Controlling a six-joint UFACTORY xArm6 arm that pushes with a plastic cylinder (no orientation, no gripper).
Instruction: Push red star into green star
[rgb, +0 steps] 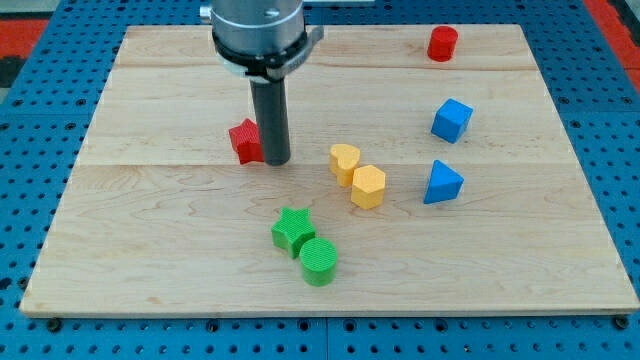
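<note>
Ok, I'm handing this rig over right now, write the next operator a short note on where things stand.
My tip is down on the board, against the right side of the red star.
The green star lies toward the view's bottom and slightly right of it, touching the green cylinder.
Done: tip is at the red star.
Left: the stars are still apart; the tip likely needs to get to the red star's upper-left side to push it down-right.
</note>
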